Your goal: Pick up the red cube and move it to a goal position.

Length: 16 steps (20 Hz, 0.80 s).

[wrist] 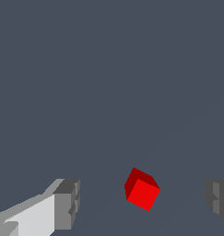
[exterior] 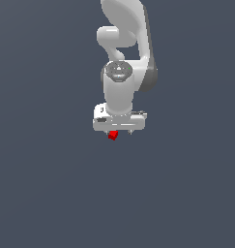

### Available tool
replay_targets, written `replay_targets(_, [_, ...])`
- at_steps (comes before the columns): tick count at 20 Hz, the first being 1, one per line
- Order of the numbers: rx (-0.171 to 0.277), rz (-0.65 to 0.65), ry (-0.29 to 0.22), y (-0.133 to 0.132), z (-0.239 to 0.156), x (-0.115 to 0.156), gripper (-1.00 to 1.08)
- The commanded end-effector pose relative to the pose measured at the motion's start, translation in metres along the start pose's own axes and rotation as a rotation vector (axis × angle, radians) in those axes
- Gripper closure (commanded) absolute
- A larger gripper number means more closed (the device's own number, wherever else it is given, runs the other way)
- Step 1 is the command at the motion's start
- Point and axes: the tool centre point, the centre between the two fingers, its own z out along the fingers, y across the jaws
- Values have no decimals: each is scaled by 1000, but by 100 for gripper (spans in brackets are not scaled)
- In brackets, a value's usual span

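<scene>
A tiny bright red cube [wrist: 142,190] sits between the two grey fingertips of my gripper [wrist: 141,200], touching neither pad; one fingertip [wrist: 67,203] stands well off to one side and the other is cut by the frame edge. The jaws are wide apart, so the gripper is open. In the exterior view the white arm reaches straight down, and the red cube [exterior: 113,135] shows just under the gripper [exterior: 118,132], partly hidden by the hand. I cannot tell from that view whether the cube rests on the floor.
Only a plain dark blue-grey surface [exterior: 51,184] surrounds the arm in both views. No goal marker shows.
</scene>
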Motion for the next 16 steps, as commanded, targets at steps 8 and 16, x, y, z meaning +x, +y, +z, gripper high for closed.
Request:
replay_targets(8, [-1, 34, 3, 4, 10, -5, -92])
replay_targets(16, [-2, 155, 13, 15, 47, -26, -92])
